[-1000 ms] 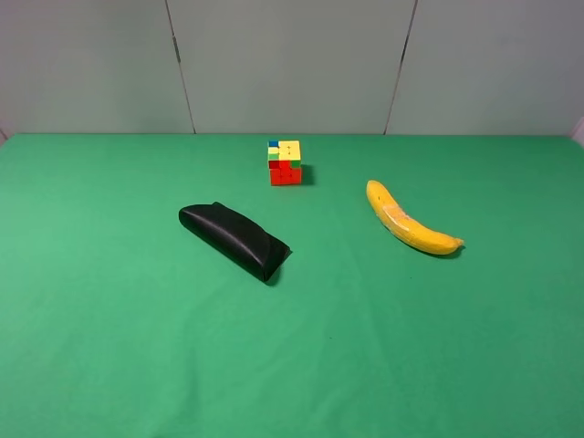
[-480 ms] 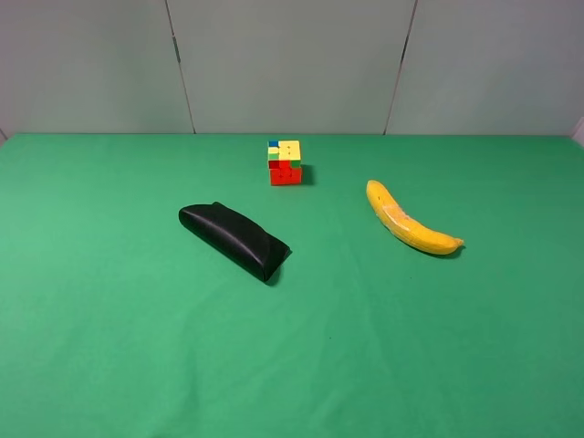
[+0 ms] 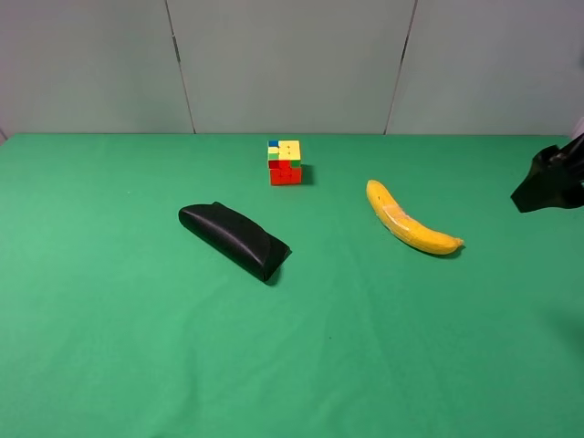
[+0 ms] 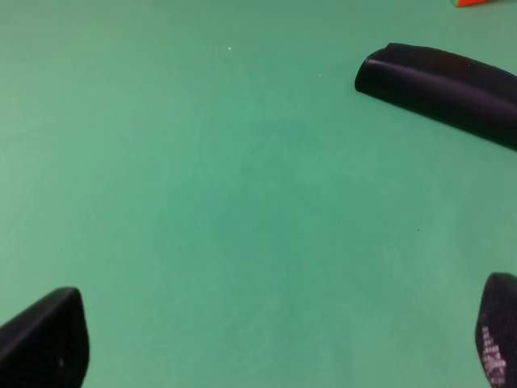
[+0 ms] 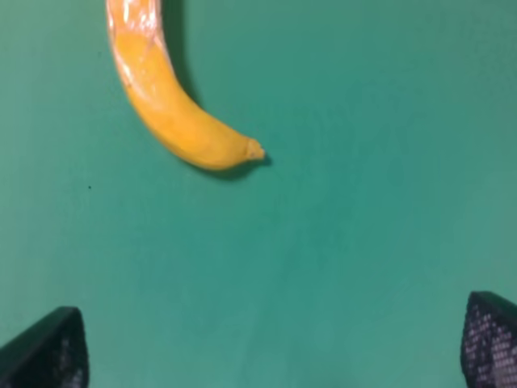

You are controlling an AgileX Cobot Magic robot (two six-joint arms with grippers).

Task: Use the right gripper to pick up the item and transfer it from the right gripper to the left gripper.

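Observation:
The item, a curved yellow banana [image 3: 411, 224], lies on the green table right of centre, with a pale patch mid-body. It also shows in the right wrist view as the banana [image 5: 174, 105], lying ahead of the fingers. My right gripper [image 3: 546, 182] comes in at the right edge of the exterior view, off to the banana's right and clear of it. In its wrist view the right gripper [image 5: 266, 352] is open and holds nothing. My left gripper [image 4: 271, 347] is open too, over bare cloth, and is out of the exterior view.
A black pouch-like case [image 3: 235, 239] lies left of centre, and the case [image 4: 440, 81] shows ahead of the left fingers. A multicoloured puzzle cube [image 3: 285, 161] stands at the back middle. The green table [image 3: 292, 365] ends at a grey wall behind.
The right gripper has come into the exterior view at the right edge, where earlier no arm showed. Banana, case and cube have not moved.

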